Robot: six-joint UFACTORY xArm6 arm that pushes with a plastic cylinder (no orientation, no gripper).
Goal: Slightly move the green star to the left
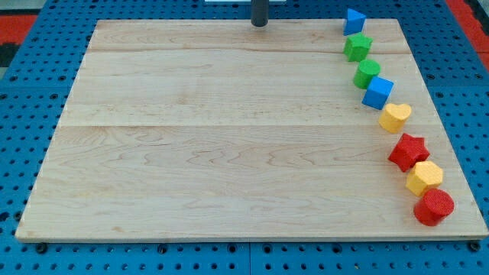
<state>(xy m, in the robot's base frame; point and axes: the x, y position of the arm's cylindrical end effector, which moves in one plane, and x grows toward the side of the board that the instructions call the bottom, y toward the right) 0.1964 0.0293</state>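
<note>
The green star lies near the view's top right of the wooden board, just below a blue triangular block and above a green round block. My tip is at the board's top edge near the middle, well to the left of the green star and touching no block.
Down the board's right side runs a curved line of blocks: a blue cube, a yellow heart, a red star, a yellow hexagon and a red cylinder. A blue pegboard surrounds the board.
</note>
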